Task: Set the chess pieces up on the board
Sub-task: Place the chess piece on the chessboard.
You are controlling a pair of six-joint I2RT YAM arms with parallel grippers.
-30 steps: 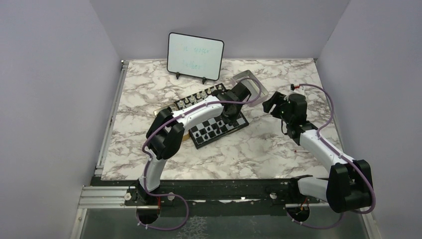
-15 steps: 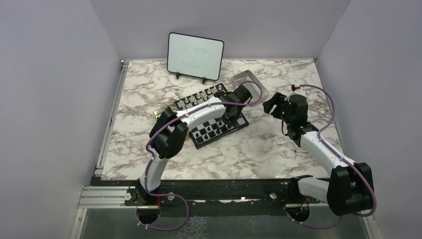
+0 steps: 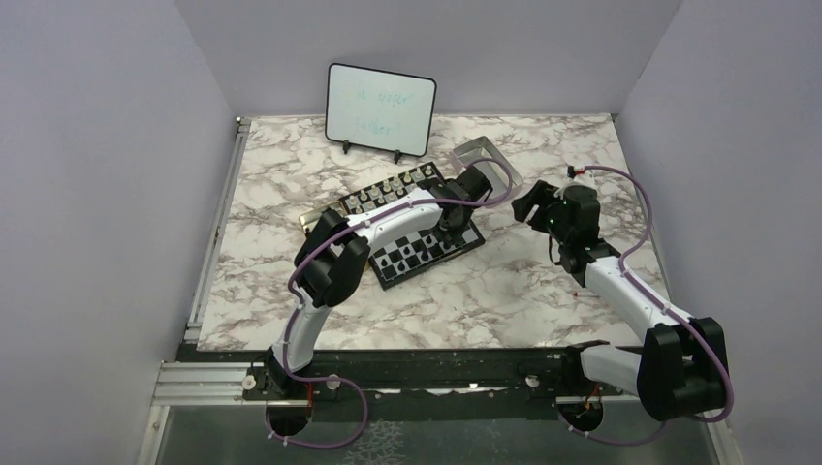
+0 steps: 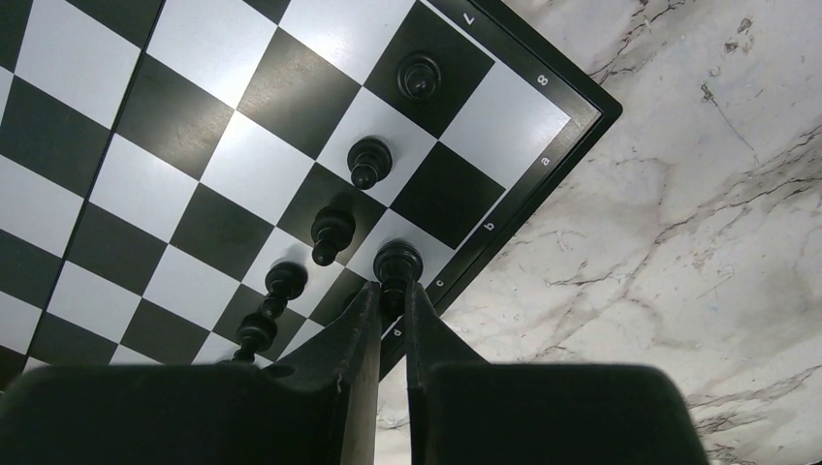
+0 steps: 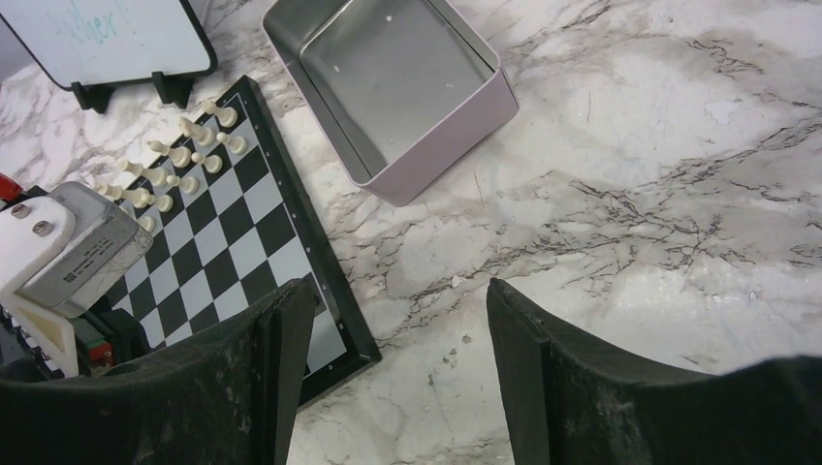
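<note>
The left gripper (image 4: 390, 294), clamped on a tiny black chess piece (image 4: 397, 260), seems to be seating it on the black-and-white checked board's (image 4: 291, 87) edge row, which calls next for a clean release straight upward, while the right gripper (image 5: 393, 291) hangs with jaws apart and empty.

L claw (image 4: 391, 289) + arm (image 3: 388, 217), slightly lower

Glossy board (image 4: 184, 116), marble-look tbl (image 4: 679, 242), matt metal tray (image 5: 448, 134).
</note>
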